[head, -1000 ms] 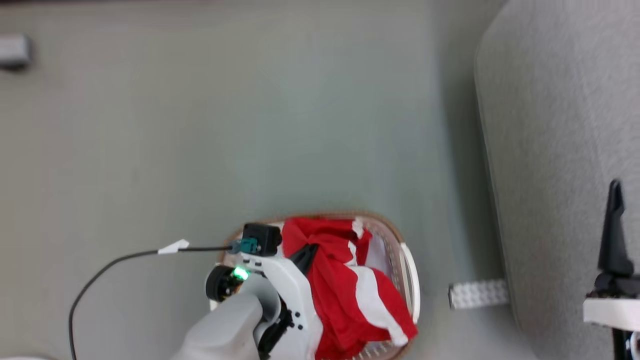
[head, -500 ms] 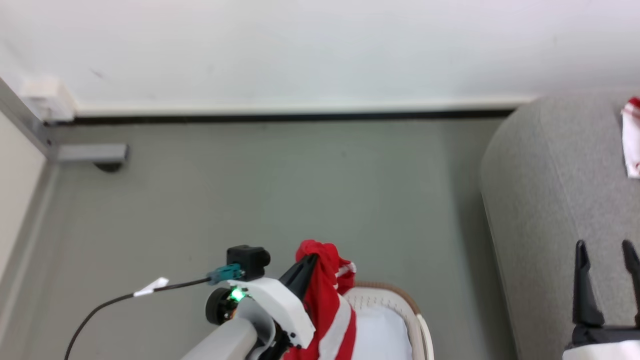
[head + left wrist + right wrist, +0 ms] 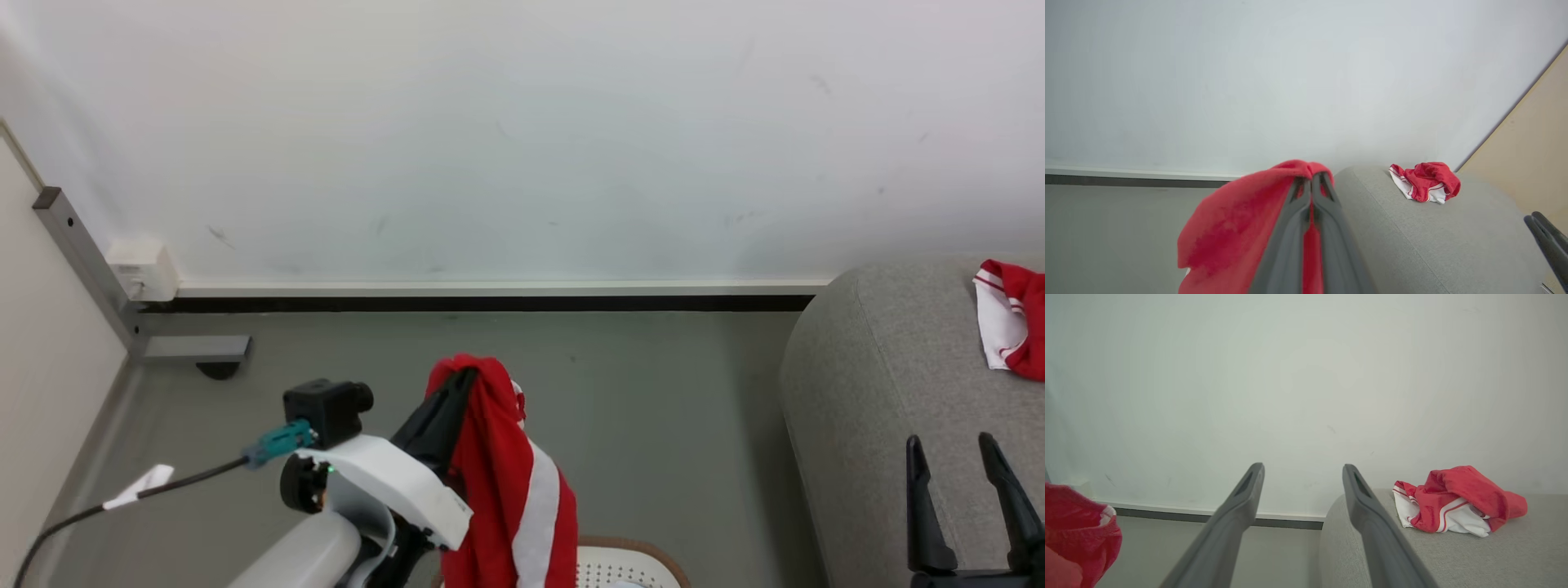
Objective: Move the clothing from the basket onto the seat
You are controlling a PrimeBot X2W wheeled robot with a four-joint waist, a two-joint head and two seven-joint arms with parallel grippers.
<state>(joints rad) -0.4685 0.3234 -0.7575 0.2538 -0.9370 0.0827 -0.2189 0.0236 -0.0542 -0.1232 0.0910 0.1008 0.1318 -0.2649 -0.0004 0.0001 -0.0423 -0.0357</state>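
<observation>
- My left claw [image 3: 1312,178] was clamped shut on the clothing [image 3: 500,482], with red fabric pinched between the fingers near their tips.
- The grip sat on a top fold, so the rest hung straight down as a red drape with a white stripe.
- The clothing was up in the air beside my left forearm. Its lower part ran off the bottom of the head view, just beside the basket [image 3: 649,554], where part of the brown rim and perforated wall showed. I could not tell whether the hem was clear of the rim.
- In my judgement, the high hold served to lift the full length out before carrying it across.
- My right claw [image 3: 949,441] had its fingers apart with nothing between them, over the near part of the seat [image 3: 865,367].
- The seat lay to my right, across a strip of grey floor [image 3: 669,408]. A second red-and-white garment [image 3: 1453,498] lay crumpled on it near the wall [image 3: 522,147].
- Obstructions, as judged: the hanging tail could drag on the seat's rounded side, and my right claw stood near the landing area.
- A grey metal post [image 3: 82,261] and my arm's cable [image 3: 188,478] were on the left, away from that route.
</observation>
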